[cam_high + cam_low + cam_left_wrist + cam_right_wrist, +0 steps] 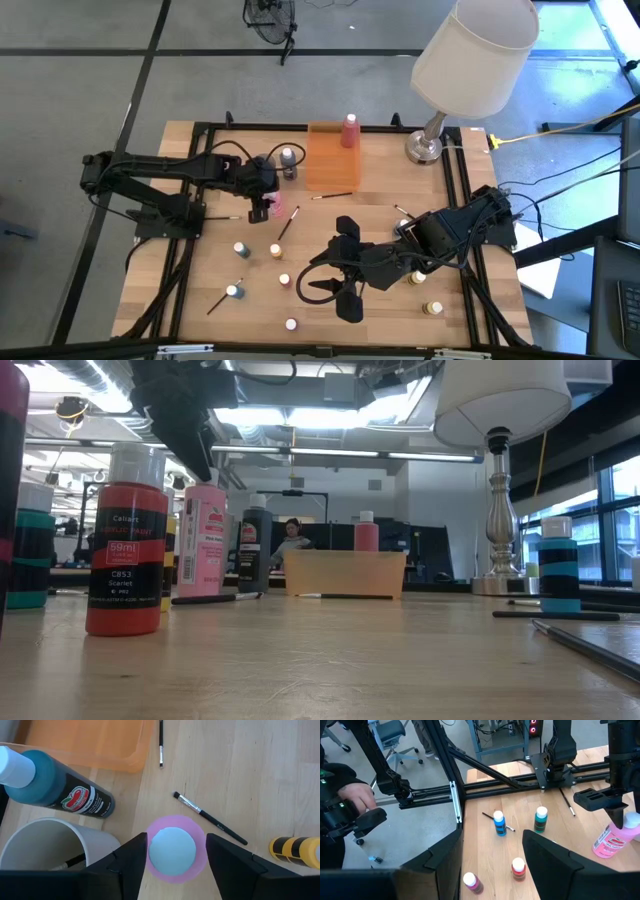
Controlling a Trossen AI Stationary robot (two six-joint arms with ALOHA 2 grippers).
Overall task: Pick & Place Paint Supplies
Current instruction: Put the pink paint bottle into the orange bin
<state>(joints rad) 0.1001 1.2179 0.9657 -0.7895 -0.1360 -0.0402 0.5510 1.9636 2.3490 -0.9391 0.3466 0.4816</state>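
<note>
A pink squeeze bottle (172, 851) with a white cap stands upright on the wooden table (390, 330), left of centre (273, 210). My left gripper (175, 870) comes down over it, one finger on each side of its shoulder, jaws open about the bottle's width. My right gripper (335, 272) hovers open high above the table's middle, with nothing between its fingers (492, 870). A dark teal bottle (55, 795) stands beside a white cup (45, 852). Another pink bottle (349, 130) stands in the orange tray (325, 165). Thin brushes (210, 817) and small white-capped pots (241, 249) are scattered. My left gripper stands astride the pink bottle's shoulder (200, 840), just below the white cap, coming from above and slanting down. The inner faces of its fingers (137, 862) sit right at the pink edge. I cannot tell whether they touch it. The bottle stands on the table.
A lamp (470, 55) with a metal base (425, 148) stands at the far right. A red bottle (125, 540) stands close to the low camera. A yellow and black pot (295, 849) stands near the pink bottle. A person's hand (355, 795) shows beyond the table.
</note>
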